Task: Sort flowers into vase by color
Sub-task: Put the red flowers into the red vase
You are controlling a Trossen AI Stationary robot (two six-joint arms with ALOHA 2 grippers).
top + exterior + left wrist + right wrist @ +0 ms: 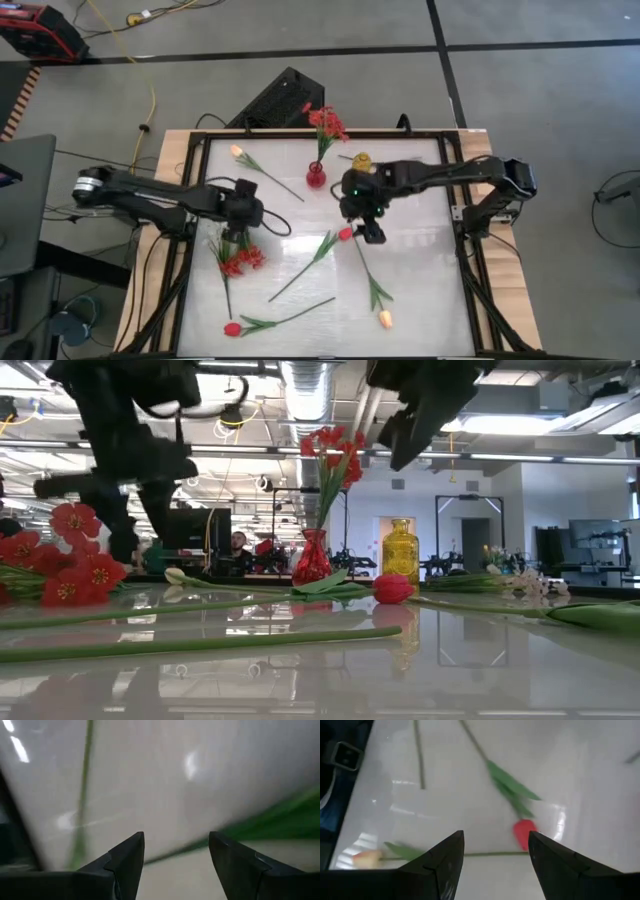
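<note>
From overhead we look straight down on the whole table (420, 290). The low camera sits at tabletop level, facing the room beyond. Each wrist camera looks closely down at the tabletop. Overhead and low views share the red vase (316, 178).

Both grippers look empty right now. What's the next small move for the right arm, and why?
Probably lower the right gripper onto the red tulip just ahead of its open fingers and close on the stem by the head. Nothing is held, and the red vase already holds red blossoms. The left gripper hovers open over another stem.
</note>
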